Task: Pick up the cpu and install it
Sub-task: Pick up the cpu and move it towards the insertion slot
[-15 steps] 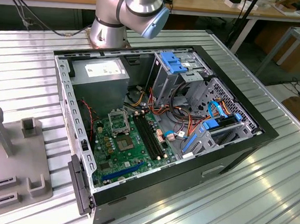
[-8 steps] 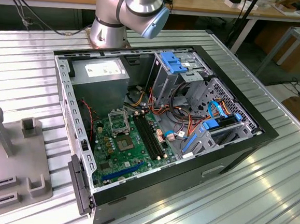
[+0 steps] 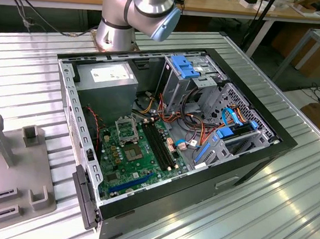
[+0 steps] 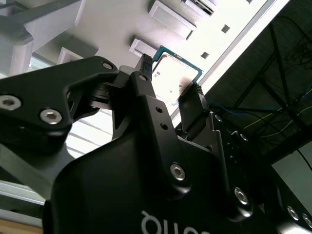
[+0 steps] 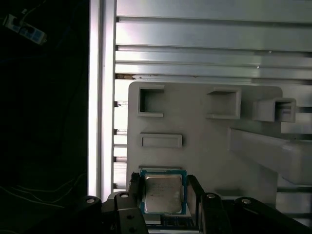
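The cpu [image 5: 163, 194] is pinched between the fingers [image 5: 192, 195], low in the first wrist view, at the grey tray [image 5: 204, 146]. The socket [image 3: 127, 131] is not yet filled.

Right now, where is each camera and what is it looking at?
Exterior view: off the arm, looking down into the open computer case; the arm's base shows beyond it.
First wrist view: on the wrist, looking along the gripper, shut on the cpu, towards the grey tray.
Second wrist view: on the wrist, close behind the gripper.
Both wrist views share gripper, cpu and tray.
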Controlling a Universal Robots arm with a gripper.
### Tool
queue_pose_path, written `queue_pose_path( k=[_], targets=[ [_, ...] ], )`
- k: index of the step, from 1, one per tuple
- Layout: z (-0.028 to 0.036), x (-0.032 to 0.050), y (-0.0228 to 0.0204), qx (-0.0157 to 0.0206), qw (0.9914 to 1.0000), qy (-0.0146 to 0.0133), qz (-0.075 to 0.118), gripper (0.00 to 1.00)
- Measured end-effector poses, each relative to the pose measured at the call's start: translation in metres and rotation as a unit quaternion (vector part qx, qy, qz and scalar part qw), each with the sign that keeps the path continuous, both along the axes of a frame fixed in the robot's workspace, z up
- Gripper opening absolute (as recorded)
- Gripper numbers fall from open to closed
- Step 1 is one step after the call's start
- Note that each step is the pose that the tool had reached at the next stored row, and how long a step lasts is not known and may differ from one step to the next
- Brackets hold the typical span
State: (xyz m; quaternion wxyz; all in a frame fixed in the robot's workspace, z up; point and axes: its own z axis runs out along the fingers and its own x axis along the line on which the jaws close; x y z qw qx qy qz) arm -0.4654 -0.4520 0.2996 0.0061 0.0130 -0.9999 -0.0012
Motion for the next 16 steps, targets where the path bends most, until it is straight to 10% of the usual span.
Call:
queue_pose_path(
  k=[16],
  targets=[
    [0.0008, 0.0000, 0.0000, 0.0000, 1.00000, 0.0000, 0.000, 0.47]
  ],
)
